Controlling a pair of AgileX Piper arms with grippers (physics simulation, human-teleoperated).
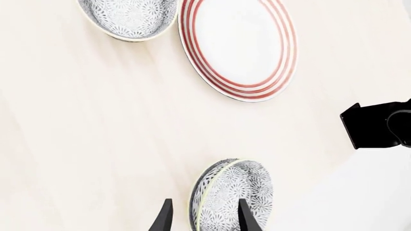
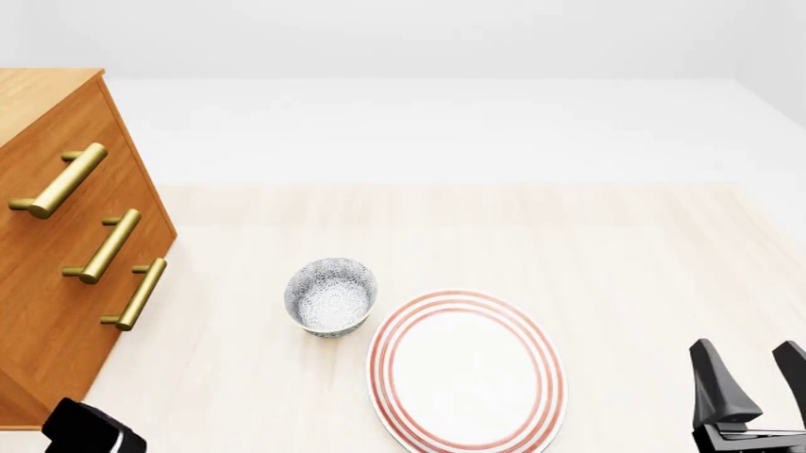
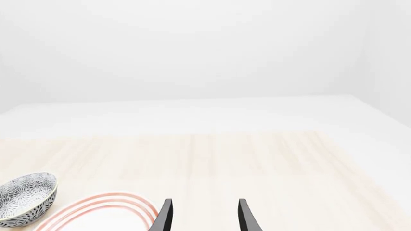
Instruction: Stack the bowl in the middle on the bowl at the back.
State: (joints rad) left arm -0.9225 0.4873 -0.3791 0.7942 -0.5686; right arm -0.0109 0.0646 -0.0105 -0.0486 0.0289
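I look down on a pale wooden worktop point(image 2: 605, 245). My left pincer point(image 1: 204, 219) straddles the rim of a small patterned bowl point(image 1: 234, 195): one finger point(image 1: 247, 216) sits inside it, the other outside its wall, with a little gap showing, so I judge the pincer open around the rim and cannot tell whether it presses yet. This bowl is out of the front view, which suggests it lies near my edge of the worktop. A second, matching bowl point(image 2: 331, 295) stands farther back, just beside a large white plate with red rings point(image 2: 467, 369). A wooden drawer cabinet point(image 2: 63, 245) stands at the left. My right pincer point(image 2: 756, 382) hovers open and empty at the right.

The bowl looks like glazed ceramic: stiff, smooth, probably slippery and breakable. I judge the thin rim the best hold, pinched firmly and kept level.
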